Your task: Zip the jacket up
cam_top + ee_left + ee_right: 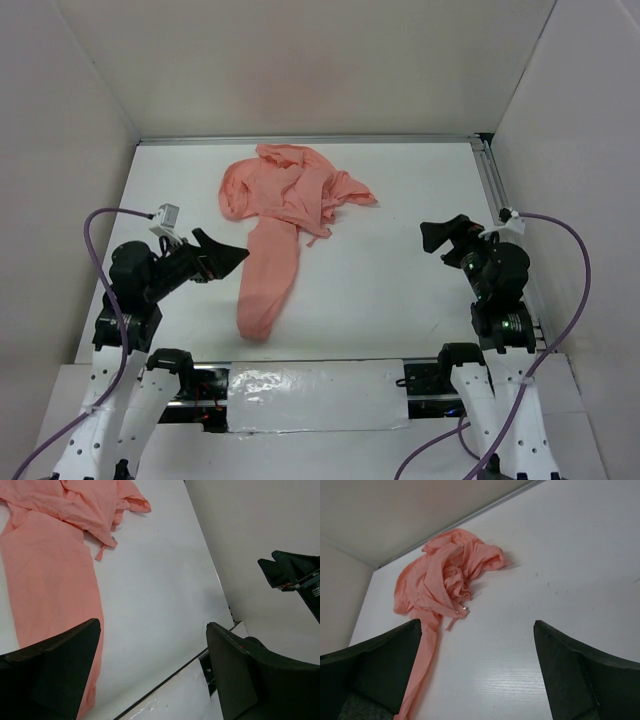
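Saw jacket (285,195) crumpled on worktop (400,290), sleeve (268,280) trailing toward near edge. Found left jaws and right jaws wide, empty, either side of it.

The crumpled salmon-pink thin-fabric jacket (290,200) lay on the white flat table (400,290) toward twelve o'clock, one sleeve trailing toward six. The left gripper (228,250) sat at nine and the right gripper (440,235) at three.
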{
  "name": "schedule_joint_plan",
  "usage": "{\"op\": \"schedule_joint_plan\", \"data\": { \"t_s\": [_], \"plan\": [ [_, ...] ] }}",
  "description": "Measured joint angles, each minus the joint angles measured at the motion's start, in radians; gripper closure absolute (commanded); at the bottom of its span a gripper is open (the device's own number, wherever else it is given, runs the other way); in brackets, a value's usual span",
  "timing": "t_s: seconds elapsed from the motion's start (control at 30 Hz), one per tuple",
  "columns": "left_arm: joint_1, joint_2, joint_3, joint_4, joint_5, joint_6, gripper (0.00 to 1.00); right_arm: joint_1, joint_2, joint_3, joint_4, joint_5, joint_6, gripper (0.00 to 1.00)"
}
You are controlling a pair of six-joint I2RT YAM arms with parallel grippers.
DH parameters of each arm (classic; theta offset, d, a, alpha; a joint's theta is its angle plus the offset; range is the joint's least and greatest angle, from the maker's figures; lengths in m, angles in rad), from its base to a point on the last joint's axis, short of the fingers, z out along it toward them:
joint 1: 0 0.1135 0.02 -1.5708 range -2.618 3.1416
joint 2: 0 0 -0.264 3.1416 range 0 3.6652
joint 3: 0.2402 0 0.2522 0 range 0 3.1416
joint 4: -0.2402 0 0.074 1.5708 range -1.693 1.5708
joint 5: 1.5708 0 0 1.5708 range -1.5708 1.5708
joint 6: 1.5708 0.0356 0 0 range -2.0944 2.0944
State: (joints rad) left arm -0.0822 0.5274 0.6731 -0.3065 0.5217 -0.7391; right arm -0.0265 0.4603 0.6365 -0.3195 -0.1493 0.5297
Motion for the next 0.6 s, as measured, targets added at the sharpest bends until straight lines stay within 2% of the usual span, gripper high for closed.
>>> {"op": "schedule_joint_plan", "data": {
  "t_s": [0.27,0.43,0.6],
  "plan": [
    [0.0,0.089,0.0,0.0,-0.002,-0.002,0.01,0.0,0.096,0.033,-0.031,0.014,0.039,0.0],
    [0.0,0.128,0.0,-0.01,-0.027,-0.012,0.01,0.003,0.159,0.033,0.017,-0.026,0.065,0.0],
    [0.0,0.204,0.008,-0.059,-0.103,-0.055,0.01,0.106,0.371,0.099,0.051,0.004,0.072,0.0]
  ]
}}
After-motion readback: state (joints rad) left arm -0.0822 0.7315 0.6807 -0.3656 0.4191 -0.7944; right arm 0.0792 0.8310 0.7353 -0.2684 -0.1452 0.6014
